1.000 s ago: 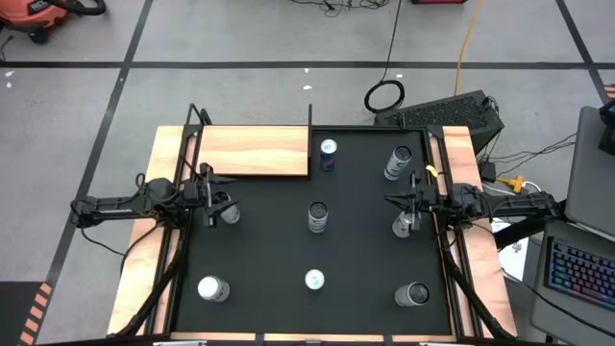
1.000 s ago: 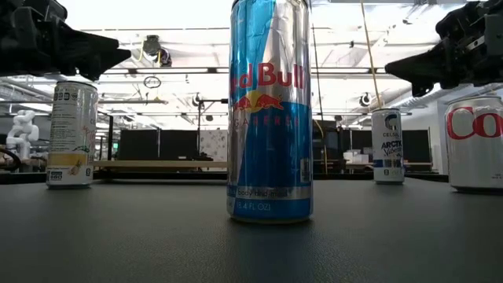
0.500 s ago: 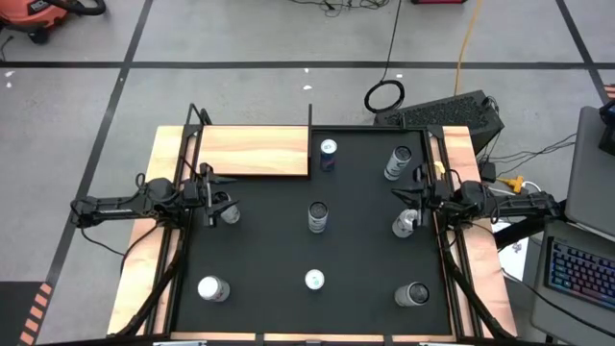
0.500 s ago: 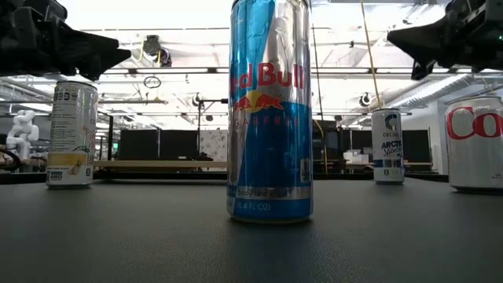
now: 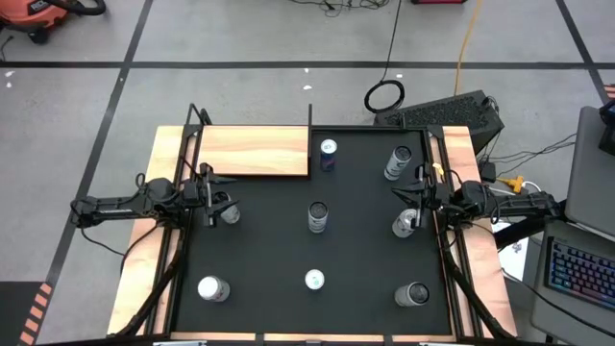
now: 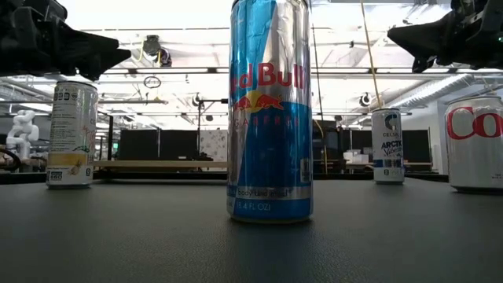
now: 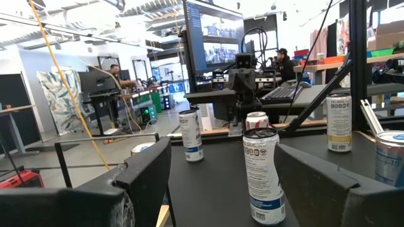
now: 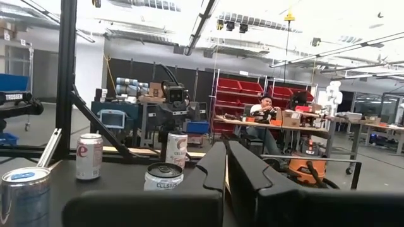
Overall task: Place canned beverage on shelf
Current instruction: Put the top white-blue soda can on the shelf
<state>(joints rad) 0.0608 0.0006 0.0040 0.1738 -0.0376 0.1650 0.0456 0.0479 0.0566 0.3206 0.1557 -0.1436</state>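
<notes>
Cans: several stand upright on the black mat (image 5: pixel 365 250), none on the shelf (image 5: pixel 255 151) yet. The shelf board lies at the counter's far left corner, bare.

Candidate: white can (image 5: pixel 230 213) near the counter's left edge, just in front of the left end effector (image 5: pixel 213 204), which sits at the mat's left margin with jaws wide and empty. In the left wrist view the can (image 7: pixel 263 175) at the mat's middle stands between the two fingers but farther out.

Right end effector (image 5: pixel 413 197) hovers at the right edge above another can (image 5: pixel 404 225), fingers pressed together, holding nothing.

Handling, judged: thin metal wall, smooth, probably slippery, dents if squeezed hard; weight unknown, full or empty cannot be told. Tall and narrow, so it tips easily. Grip mid-body, jaws level, light pressure; keep it upright.
</notes>
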